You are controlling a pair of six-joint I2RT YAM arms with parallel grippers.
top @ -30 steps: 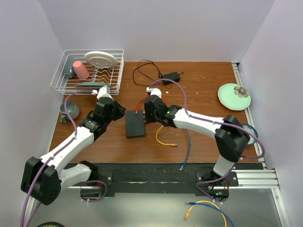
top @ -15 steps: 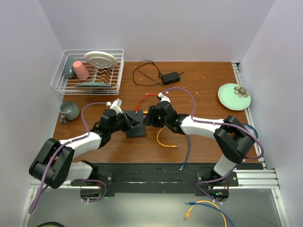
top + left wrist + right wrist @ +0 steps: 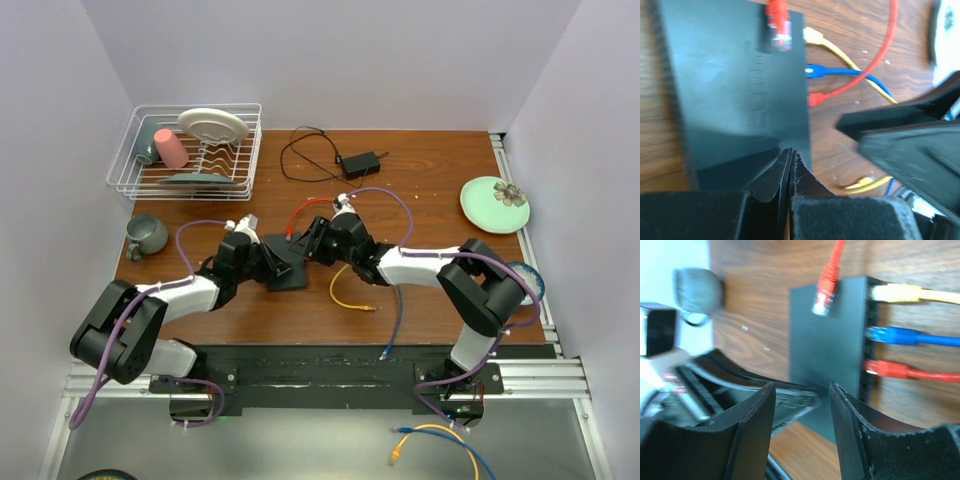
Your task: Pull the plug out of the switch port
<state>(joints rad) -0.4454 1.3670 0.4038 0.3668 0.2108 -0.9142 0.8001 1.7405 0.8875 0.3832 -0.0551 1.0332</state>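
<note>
Right wrist view sets the flat matte-black rectangular box (image 3: 825,340) directly ahead of the right pincer (image 3: 801,395), whose fingers are spread apart and grasp nothing. The socket row (image 3: 868,335) runs along the box's narrow edge on the right of that view, so it lies off to one side of the open gap, not inside it. Three plugs sit in the row: a yellow plug (image 3: 892,292), a blue plug (image 3: 888,334) and a red plug (image 3: 885,368). Each points straight out from the edge, with its cable trailing away from the box over the brown wooden desk (image 3: 430,190). A second red plug (image 3: 822,290) lies on the box's top face, outside the row.

The left pincer (image 3: 790,155) is clenched tip to tip and empty. Its tips are over the end of the box away from that loose plug, probably to steady the box. The right arm looks nearer the row. It would need to shift sideways to that edge and pull along a plug's long axis, straight away from the box.
</note>
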